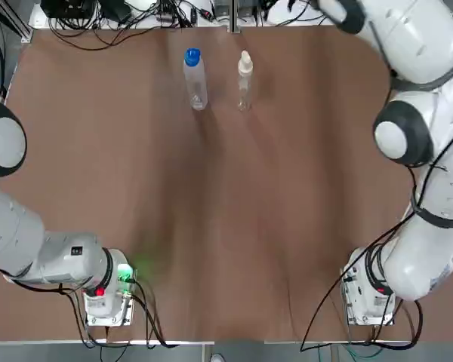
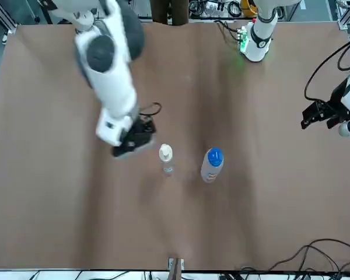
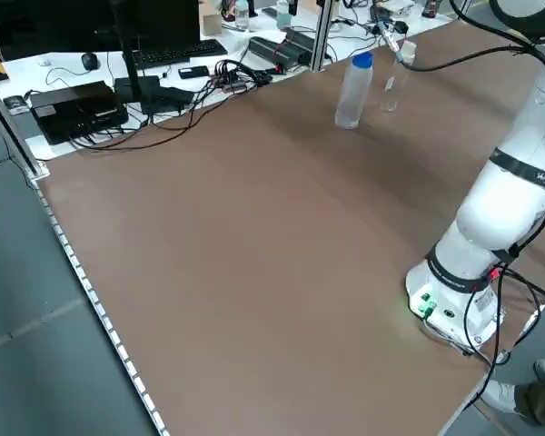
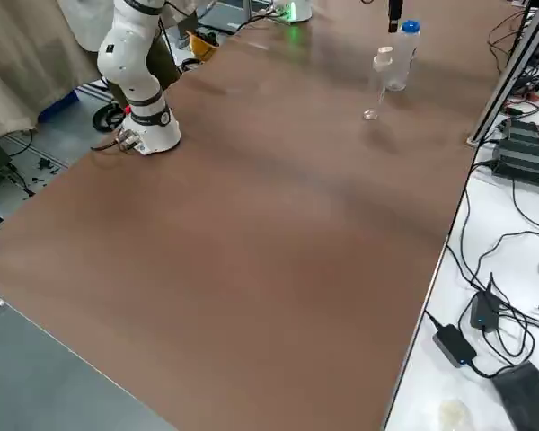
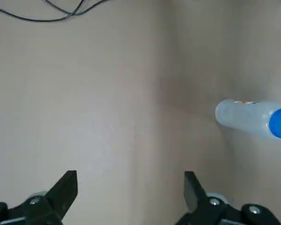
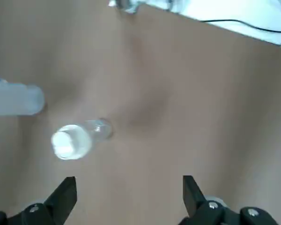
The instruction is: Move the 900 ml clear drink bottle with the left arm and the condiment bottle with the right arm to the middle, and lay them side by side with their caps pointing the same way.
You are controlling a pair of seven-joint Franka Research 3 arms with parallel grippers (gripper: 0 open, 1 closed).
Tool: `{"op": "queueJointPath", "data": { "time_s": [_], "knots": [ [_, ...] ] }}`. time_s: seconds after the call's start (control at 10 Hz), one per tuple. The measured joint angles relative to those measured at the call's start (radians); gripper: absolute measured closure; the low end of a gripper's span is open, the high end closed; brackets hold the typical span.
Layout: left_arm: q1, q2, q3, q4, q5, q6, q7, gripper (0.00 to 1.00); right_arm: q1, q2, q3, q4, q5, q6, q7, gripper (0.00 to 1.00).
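The clear drink bottle (image 1: 195, 79) with a blue cap stands upright near the table's far edge. The smaller condiment bottle (image 1: 244, 81), white-capped, stands upright just to its right. In the front view my right gripper (image 2: 134, 139) hovers close beside the condiment bottle (image 2: 166, 158), on its side away from the drink bottle (image 2: 212, 164). The right wrist view shows the right gripper (image 6: 127, 190) open, with the condiment bottle (image 6: 79, 137) ahead. My left gripper (image 2: 321, 114) hangs far out at the table's left side. It is open (image 5: 129, 185) and holds nothing; the drink bottle (image 5: 253, 119) lies off to one side.
A metal post (image 1: 232, 15) and tangled cables (image 1: 121, 30) run along the far edge. Beyond the far edge of the table lie a keyboard (image 3: 168, 56) and black boxes (image 3: 77, 107). The arm bases (image 1: 106, 296) (image 1: 370, 296) sit at the near edge.
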Motion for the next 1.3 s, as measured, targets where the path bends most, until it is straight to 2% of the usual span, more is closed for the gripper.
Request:
{"op": "queueJointPath", "data": {
  "time_s": [0.3,0.5,0.6,0.9,1.1,1.3],
  "knots": [
    [0.0,0.002,0.0,0.002,0.0,0.001,-0.001,0.0,-0.194,-0.207,-0.001,-0.162,0.004,-0.07,-0.003,0.0],
    [0.002,0.003,0.001,0.003,0.0,0.002,-0.002,0.0,-0.315,-0.322,0.006,-0.233,0.028,-0.155,-0.014,0.0],
    [0.002,0.004,0.001,0.003,0.0,0.002,-0.002,0.0,-0.36,-0.374,0.011,-0.279,0.053,-0.181,-0.014,0.0],
    [0.002,0.009,0.002,0.005,0.0,0.003,-0.002,0.0,-0.438,-0.574,0.016,-0.508,0.09,-0.196,-0.049,0.01],
    [0.003,0.009,0.002,0.006,0.0,0.004,-0.002,0.0,-0.476,-0.624,0.016,-0.575,0.09,-0.195,-0.125,0.01],
    [0.003,0.009,0.003,0.007,0.0,0.006,-0.002,0.0,-0.481,-0.625,0.019,-0.593,0.091,-0.195,-0.146,0.01]
  ]
}}
